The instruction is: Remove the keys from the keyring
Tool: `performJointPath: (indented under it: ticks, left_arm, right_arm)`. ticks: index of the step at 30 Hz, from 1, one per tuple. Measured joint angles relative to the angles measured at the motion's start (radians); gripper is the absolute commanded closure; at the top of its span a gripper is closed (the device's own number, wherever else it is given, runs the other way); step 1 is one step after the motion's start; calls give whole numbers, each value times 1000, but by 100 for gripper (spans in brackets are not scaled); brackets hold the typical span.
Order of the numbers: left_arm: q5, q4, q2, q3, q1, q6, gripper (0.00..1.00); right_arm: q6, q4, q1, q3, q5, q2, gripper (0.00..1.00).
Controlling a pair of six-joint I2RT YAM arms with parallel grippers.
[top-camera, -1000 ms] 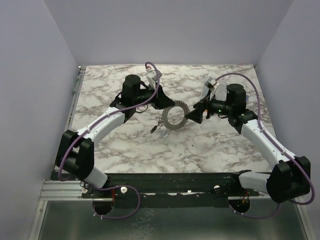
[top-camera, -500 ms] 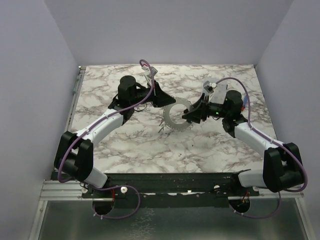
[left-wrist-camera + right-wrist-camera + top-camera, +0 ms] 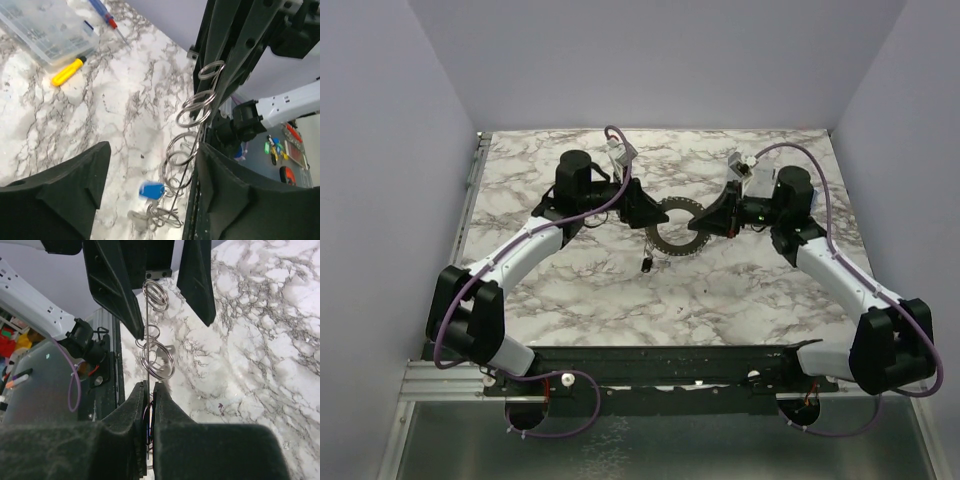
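Observation:
The keyring (image 3: 672,240), a flat grey metal ring, hangs above the marble table (image 3: 570,300) between both arms. My right gripper (image 3: 151,386) is shut on its thin edge (image 3: 148,367). My left gripper (image 3: 152,155) is open; its fingers (image 3: 111,285) straddle the ring's far side, and whether they touch it I cannot tell. Small split rings (image 3: 194,107) hang along the ring's edge. A blue-headed key (image 3: 151,190) dangles among them near the bottom. In the top view a dark bunch of keys (image 3: 647,263) hangs below the ring's left side.
In the left wrist view a clear plastic box (image 3: 46,34), a yellow-handled tool (image 3: 67,72) and a red-and-blue screwdriver (image 3: 107,19) lie on marble far behind the ring. Grey walls (image 3: 380,150) close the table on three sides.
My right gripper has closed on the keyring's right side. My left gripper has opened. The ring has moved slightly toward the back, and the keys now hang below it.

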Motion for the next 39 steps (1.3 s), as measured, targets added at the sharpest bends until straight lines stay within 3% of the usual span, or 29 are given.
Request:
performJointPath:
  ticks: [3,5,18,19,20,22,24,26,29,33,39]
  left_arm:
    - [27,-78,-13,5,3,69,18]
    - [53,-113,-24,5,2,109,24]
    - [136,-191,-32,5,-56,191,100]
    - [142,-193,-31,4,-57,194,100]
    - [145,-193,-30,4,-61,192,100]
    - [150,-192,-30,4,-63,185,100]
    - [147,-191,-30,5,-63,172,100]
    - [133,-180,-27,4,-59,137,100]
    - [122,-80,-26,-13,-39,22,100]
    - [87,195,-26,-86,23,-224,100]
    - [16,494,-26,-150,53,-467,100]
  right_arm:
    - [-80,-109,0,69,-39,0,99]
    - [-133,-180,0,117,-66,3,99]
    - [-648,-883,30,429,-118,171,99]
    - [-672,-916,31,444,-119,179,95]
    - [-694,-948,30,458,-119,185,85]
    - [-711,-975,30,467,-118,185,47]
    - [-689,-972,31,467,-116,184,16]
    - [-639,-922,33,455,-107,174,3]
    - [-525,-802,33,414,-79,138,0]
    - [-354,-612,33,342,-25,87,0]
    - [-53,-220,33,141,19,44,4]
